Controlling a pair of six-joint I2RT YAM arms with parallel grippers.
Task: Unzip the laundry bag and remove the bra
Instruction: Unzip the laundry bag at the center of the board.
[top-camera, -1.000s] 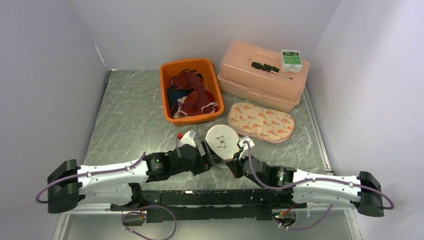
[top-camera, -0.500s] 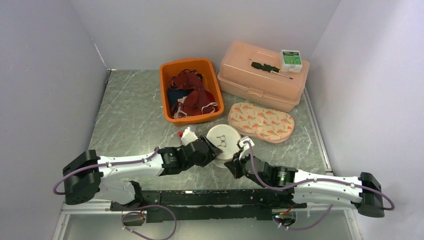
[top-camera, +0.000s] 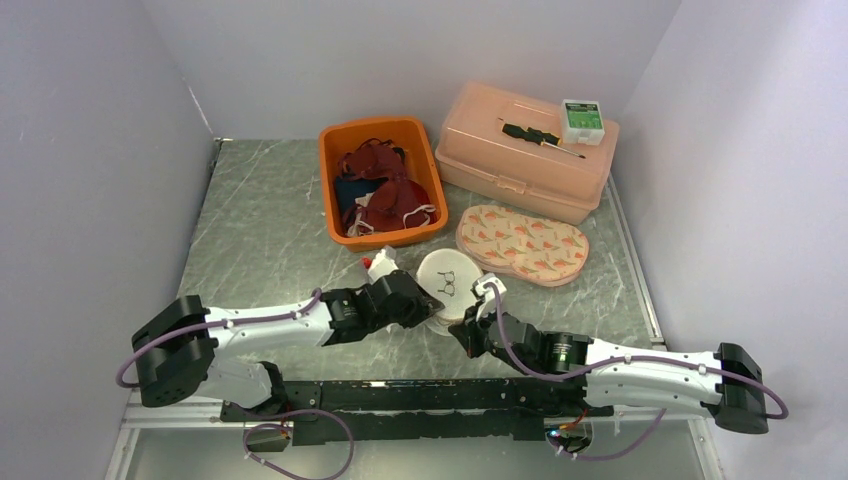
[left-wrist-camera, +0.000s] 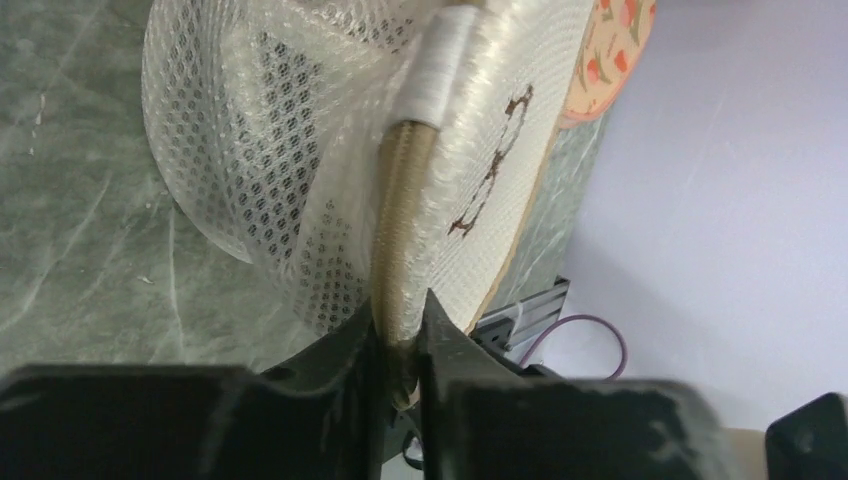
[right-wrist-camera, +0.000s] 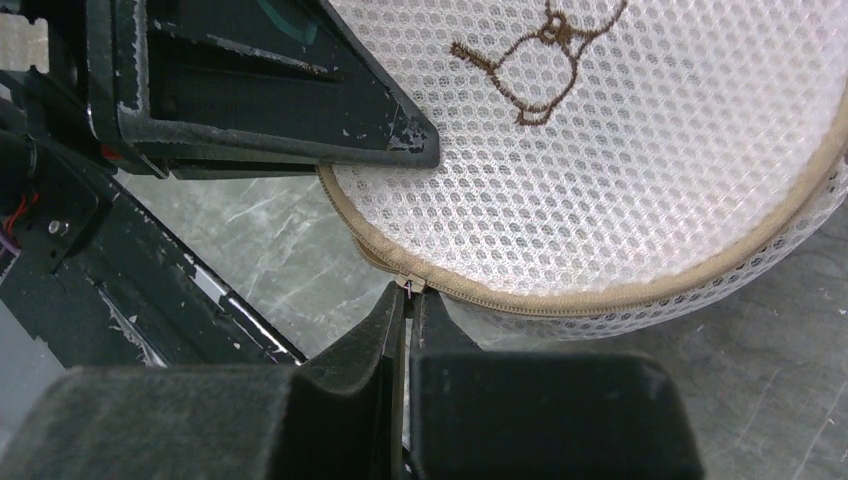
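My right end effector (right-wrist-camera: 407, 300) is pressed together on the zipper pull (right-wrist-camera: 410, 284). My left end effector (left-wrist-camera: 400, 338) pinches the laundry bag (top-camera: 447, 282) at its beige edge, and the bag sits on the counter (top-camera: 270, 240) between my two wrists. The zip looks closed along the stretch I can see, so I judge the unzipping barely begun, and the bra, which I cannot make out through the mesh, is not yet out.

- Worktop (top-camera: 260, 230): grey-green stone look with pale veins and a metal strip along its side edges.
- Left wall (top-camera: 90, 150), back wall (top-camera: 400, 50) and right wall (top-camera: 740, 180): plain pale lavender-white, enclosing the worktop on three sides.
- Light: soft, even, faint shadows.
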